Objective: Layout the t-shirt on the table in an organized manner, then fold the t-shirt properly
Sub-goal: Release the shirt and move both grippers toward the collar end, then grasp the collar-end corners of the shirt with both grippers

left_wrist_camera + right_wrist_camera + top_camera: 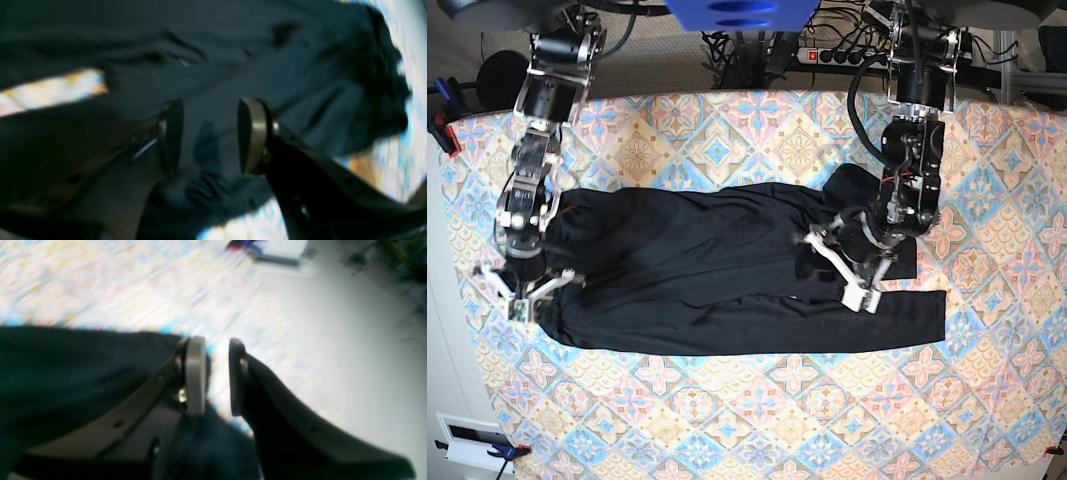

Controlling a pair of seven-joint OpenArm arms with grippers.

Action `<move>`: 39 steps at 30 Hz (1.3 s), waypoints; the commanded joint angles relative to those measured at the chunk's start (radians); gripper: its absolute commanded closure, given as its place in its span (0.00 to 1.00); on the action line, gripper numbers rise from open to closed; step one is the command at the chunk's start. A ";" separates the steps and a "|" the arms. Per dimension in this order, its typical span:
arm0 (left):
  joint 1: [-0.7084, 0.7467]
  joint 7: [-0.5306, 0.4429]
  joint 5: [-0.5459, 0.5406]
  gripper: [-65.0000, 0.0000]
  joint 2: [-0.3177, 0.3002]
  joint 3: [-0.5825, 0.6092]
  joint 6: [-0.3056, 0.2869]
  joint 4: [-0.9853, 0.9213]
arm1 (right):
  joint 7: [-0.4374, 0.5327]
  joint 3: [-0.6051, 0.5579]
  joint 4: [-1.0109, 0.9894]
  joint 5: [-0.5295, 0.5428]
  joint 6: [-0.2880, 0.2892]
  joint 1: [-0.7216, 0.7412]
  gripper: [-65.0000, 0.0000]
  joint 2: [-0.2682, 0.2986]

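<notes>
Beyond the far edge of the work surface, a dark floor strip carries a tangle of black cables [757, 45] and a black power strip with a red switch [842, 52]. A blue rounded plastic mount [737, 12] hangs at top centre. At the left side, a pale white floor [442, 330] runs alongside; a small white box with a dark slot [472, 440] sits on it near the bottom corner. A red clamp [447, 135] grips the upper left edge. Lighting is bright and even, shadows soft.
</notes>
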 commanded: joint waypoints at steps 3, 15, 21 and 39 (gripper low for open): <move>-0.021 0.051 -0.063 0.61 -0.082 0.122 -0.089 0.059 | 0.028 0.000 0.064 0.061 -0.002 -0.063 0.82 0.011; 0.113 0.067 -0.230 0.61 -0.292 0.188 -0.117 0.187 | 0.029 0.001 0.093 0.141 -0.002 -0.169 0.82 0.014; 0.206 0.061 -0.229 0.57 -0.384 0.186 -0.115 0.256 | 0.029 0.001 0.092 0.142 -0.002 -0.169 0.82 0.014; 0.344 0.064 0.162 0.47 -0.364 0.097 -0.118 0.354 | 0.029 0.001 0.079 0.144 -0.002 -0.169 0.82 0.008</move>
